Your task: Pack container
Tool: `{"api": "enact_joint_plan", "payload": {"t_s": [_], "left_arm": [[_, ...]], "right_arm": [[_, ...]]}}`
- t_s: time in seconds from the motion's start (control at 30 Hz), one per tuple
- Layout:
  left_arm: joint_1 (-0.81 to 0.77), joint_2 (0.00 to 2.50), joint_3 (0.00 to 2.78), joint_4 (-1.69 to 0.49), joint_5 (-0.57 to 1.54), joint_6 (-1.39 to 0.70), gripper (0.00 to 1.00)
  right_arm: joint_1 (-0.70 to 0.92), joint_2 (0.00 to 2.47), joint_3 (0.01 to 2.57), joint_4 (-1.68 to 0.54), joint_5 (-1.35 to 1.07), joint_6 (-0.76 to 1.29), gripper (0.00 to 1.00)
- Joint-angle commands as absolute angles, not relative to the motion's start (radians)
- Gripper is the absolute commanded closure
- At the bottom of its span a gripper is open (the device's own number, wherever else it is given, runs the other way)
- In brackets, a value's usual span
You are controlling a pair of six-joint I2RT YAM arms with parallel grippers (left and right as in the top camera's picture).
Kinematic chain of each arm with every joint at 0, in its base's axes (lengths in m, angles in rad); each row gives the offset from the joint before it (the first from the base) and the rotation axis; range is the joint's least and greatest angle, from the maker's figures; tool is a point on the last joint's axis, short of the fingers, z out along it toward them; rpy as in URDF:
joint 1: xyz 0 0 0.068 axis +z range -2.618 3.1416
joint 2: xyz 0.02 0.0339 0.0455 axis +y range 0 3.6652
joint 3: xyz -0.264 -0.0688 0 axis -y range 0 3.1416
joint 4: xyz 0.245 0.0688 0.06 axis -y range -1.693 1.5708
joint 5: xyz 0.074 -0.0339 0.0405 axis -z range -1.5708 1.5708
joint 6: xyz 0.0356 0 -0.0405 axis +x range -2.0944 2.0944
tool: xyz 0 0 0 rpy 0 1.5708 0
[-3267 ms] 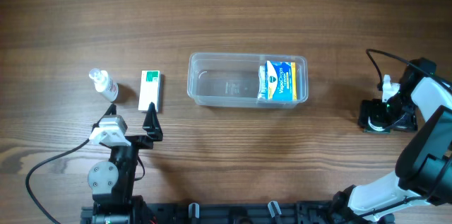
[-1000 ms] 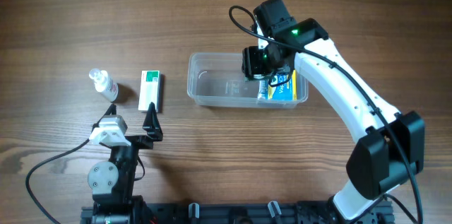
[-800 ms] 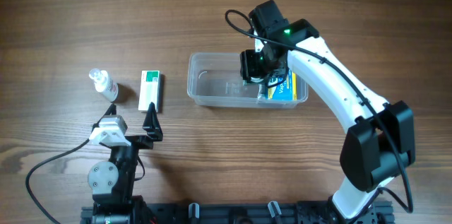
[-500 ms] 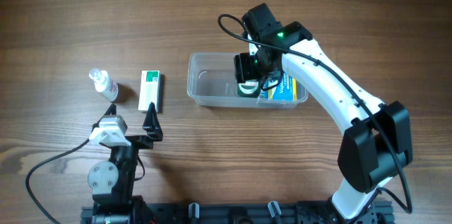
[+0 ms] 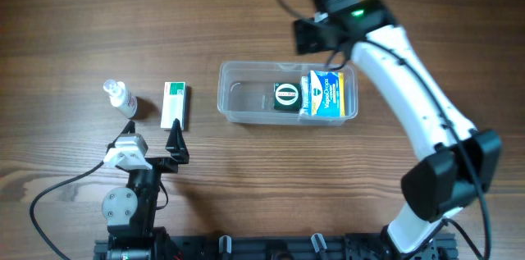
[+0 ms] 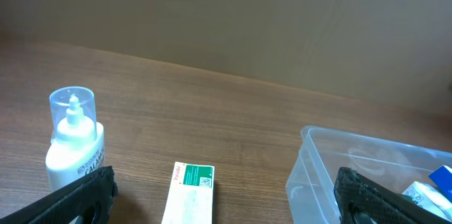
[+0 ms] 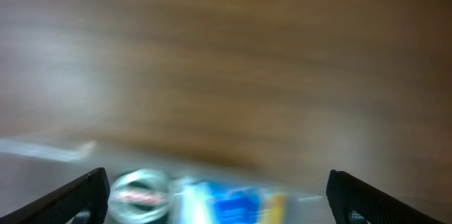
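The right claw (image 5: 318, 37) is hanging over the surface (image 5: 98, 14) just beyond the far wall of the container (image 5: 231, 96). Its wrist view is smeared by motion, but the two fingers appear to be standing wide apart with nothing between them. Just below it, the clear tub is sitting mid-surface, holding a square dark box (image 5: 286, 95) and, touching its right side, a blue-and-yellow box (image 5: 326, 94). Both are crowding the right half, and the left half is lying bare.

The left claw (image 5: 174, 139) is resting near the front edge, fingers (image 6: 83, 194) spread and empty. Beyond it, a green-and-white box (image 5: 174, 104) and a small capped bottle (image 5: 120, 98) are waiting left of the tub, outside it.

The tub is looking thin-walled and light, so it is likely flexing under a pinch and sliding readily on the wood. Its smooth walls are probably slippery, and the rim at a short end is offering the firmest hold. The load is now weighing toward the right.

Half a second ago the right claw was down inside the tub, over the spot where the dark box now lies. It is now clear of the tub and farther back. Three seconds ago the tub was holding only the blue box. The left arm, bottle and green box are sitting where they were.
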State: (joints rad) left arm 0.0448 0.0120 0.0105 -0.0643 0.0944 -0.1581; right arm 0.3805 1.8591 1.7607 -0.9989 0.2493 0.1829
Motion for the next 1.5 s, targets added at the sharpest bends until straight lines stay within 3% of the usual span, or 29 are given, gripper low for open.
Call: {"api": "enact_joint_plan", "payload": {"t_s": [0.0, 0.13, 0.33, 0.83, 1.0, 1.17, 1.33, 1.47], "left_arm": [[0.043, 0.005, 0.006, -0.069, 0.092, -0.141, 0.0], [0.043, 0.005, 0.006, -0.069, 0.092, -0.141, 0.0], [0.043, 0.005, 0.006, -0.069, 0.092, -0.141, 0.0], [0.043, 0.005, 0.006, -0.057, 0.007, -0.135, 0.0], [0.043, 0.005, 0.01, 0.26, 0.005, -0.146, 0.0], [0.043, 0.084, 0.224, 0.253, 0.16, -0.202, 0.0], [0.043, 0.432, 0.647, -0.135, 0.228, -0.192, 0.0], [0.043, 0.976, 1.269, -0.709, 0.175, -0.137, 0.0]], "right_arm": [[0.196, 1.8, 1.784, -1.023, 0.393, 0.066, 0.0], [-0.083, 1.801, 1.778, -1.031, 0.244, 0.082, 0.0], [-0.271, 1.844, 1.761, -0.987, 0.213, 0.107, 0.0], [-0.289, 1.897, 1.692, -0.889, 0.208, 0.107, 0.0], [-0.289, 1.897, 1.692, -0.889, 0.208, 0.107, 0.0], [-0.289, 1.897, 1.692, -0.889, 0.208, 0.107, 0.0], [-0.289, 1.897, 1.692, -0.889, 0.208, 0.107, 0.0], [-0.289, 1.897, 1.692, -0.889, 0.208, 0.107, 0.0]]}}
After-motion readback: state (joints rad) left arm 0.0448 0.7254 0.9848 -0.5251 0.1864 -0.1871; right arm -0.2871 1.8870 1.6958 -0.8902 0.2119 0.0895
